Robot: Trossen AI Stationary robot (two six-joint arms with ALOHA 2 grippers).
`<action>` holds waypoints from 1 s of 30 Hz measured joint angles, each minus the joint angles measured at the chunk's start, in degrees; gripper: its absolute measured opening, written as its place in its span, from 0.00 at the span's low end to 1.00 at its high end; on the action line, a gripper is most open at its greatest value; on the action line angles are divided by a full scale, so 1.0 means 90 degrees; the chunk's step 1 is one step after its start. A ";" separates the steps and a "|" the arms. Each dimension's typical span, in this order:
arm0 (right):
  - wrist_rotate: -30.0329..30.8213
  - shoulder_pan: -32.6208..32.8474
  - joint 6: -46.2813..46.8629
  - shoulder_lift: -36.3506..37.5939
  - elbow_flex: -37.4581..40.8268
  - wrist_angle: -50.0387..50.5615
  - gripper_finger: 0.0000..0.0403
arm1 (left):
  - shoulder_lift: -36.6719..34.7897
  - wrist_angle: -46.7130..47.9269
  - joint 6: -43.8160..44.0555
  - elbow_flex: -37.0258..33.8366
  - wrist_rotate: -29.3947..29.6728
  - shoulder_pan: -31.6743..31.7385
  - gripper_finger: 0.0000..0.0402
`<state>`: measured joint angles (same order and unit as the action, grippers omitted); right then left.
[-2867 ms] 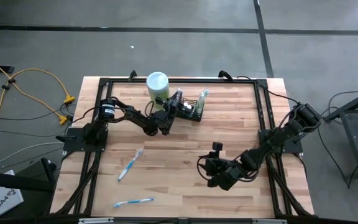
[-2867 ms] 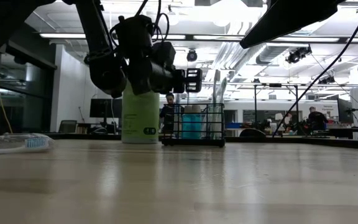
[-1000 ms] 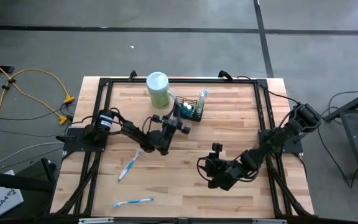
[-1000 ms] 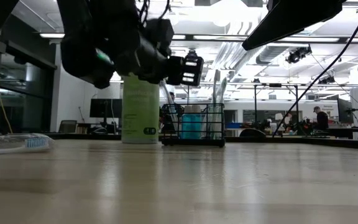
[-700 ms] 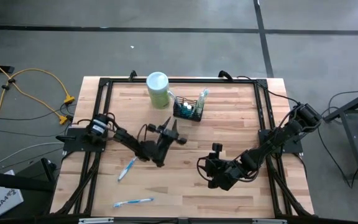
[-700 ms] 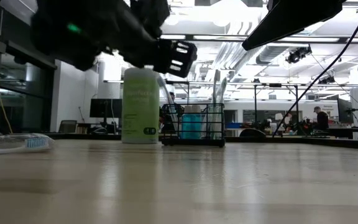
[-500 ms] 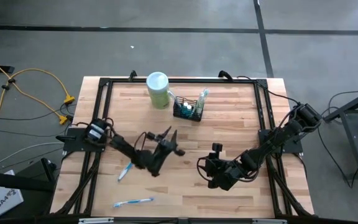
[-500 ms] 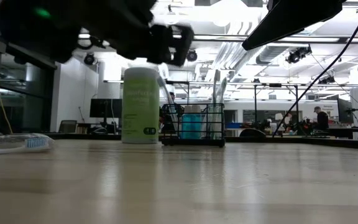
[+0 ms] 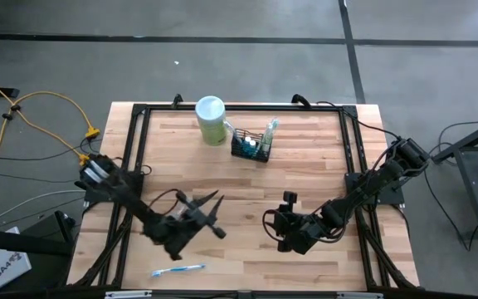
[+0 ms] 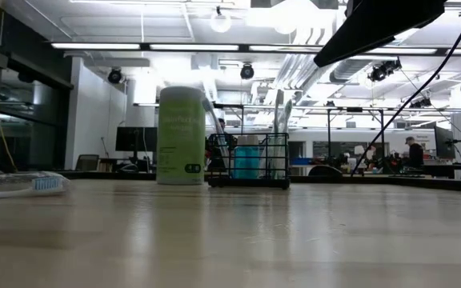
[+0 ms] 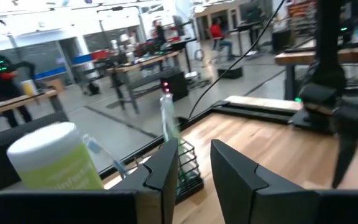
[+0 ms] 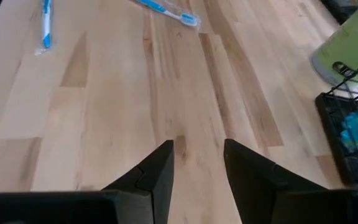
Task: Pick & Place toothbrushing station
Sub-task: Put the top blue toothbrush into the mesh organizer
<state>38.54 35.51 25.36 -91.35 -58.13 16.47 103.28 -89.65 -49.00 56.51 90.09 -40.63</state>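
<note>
caddy (image 9: 252,146): far side of table, touching or just beside green canister (image 9: 211,120).
left gripper (image 9: 212,214): near-left, caddy well ahead, fingers slightly parted, empty.
right gripper (image 9: 275,230): near-centre, open, empty, probably about as near.

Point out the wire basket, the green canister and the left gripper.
wire basket (image 9: 251,148), high view, on its mesh wall.
green canister (image 9: 211,110), high view, on its white lid.
left gripper (image 9: 216,213), high view, between its fingertips.

Toothbrushing station (image 9: 252,146) stands at the worktop's (image 9: 305,166) far edge, just right of the canister (image 9: 211,120). One toothbrush (image 9: 178,270) lies at the near left. Left gripper (image 9: 212,214) sits left of centre, right gripper (image 9: 282,223) right.
</note>
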 joint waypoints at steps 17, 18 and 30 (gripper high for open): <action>-0.0066 -0.0002 0.0013 0.0000 0.0000 0.0000 0.33 | -0.0667 0.0272 0.0442 -0.0013 -0.0015 -0.1738 0.22; -0.0065 -0.0005 0.0013 0.0000 0.0000 -0.0002 0.33 | -0.0667 0.0415 0.0704 -0.0013 -0.0016 -0.1868 0.22; 0.0028 -0.0081 0.0000 0.0000 0.0002 -0.0045 0.33 | -0.0662 0.2395 0.2929 0.0204 -0.1226 -0.2182 0.22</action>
<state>38.79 34.78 25.35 -91.35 -58.11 16.06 97.32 -68.09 -22.64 58.35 79.06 -60.27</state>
